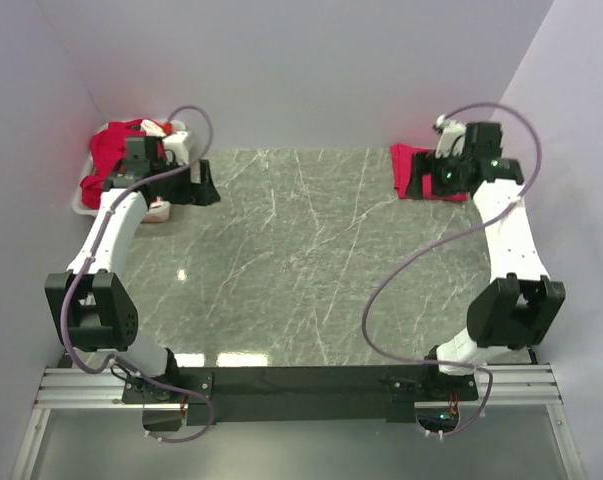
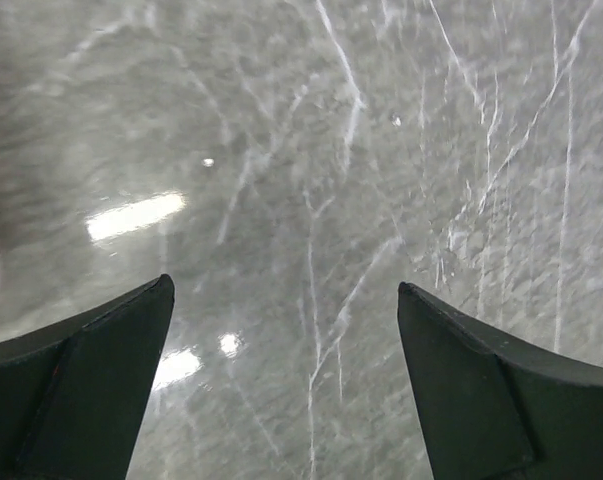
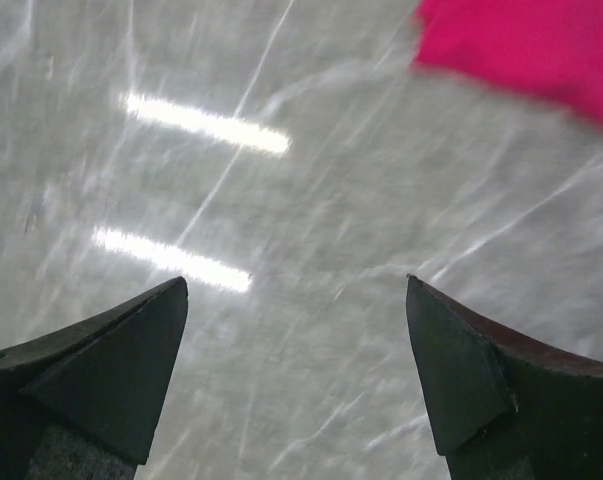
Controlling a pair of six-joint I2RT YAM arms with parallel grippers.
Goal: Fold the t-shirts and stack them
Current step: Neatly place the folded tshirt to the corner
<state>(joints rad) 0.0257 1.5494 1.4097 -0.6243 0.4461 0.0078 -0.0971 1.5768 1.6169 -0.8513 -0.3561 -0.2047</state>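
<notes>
Currently we are holding both grippers wide apart and empty over the grey marble-patterned table (image 1: 301, 260). The left gripper (image 2: 281, 300) is hovering near the white rectangular plastic bin (image 1: 81, 200), where crumpled crimson-red t-shirts (image 1: 109, 150) are waiting unfolded. The right gripper (image 3: 296, 290) is hanging beside the folded crimson-red t-shirt pile (image 1: 418, 170) lying at the far right corner. We are judging most folding undone.

The left gripper (image 1: 207, 182) sits at the upper left of the frame, above the marble table (image 1: 311, 260) and just right of the white bin (image 1: 81, 196). The bin holds crumpled red t-shirts (image 1: 109, 150). The right gripper (image 1: 421, 182), at the upper right, is over the left part of a flat red t-shirt (image 1: 406, 158) lying in the table's far right corner
</notes>
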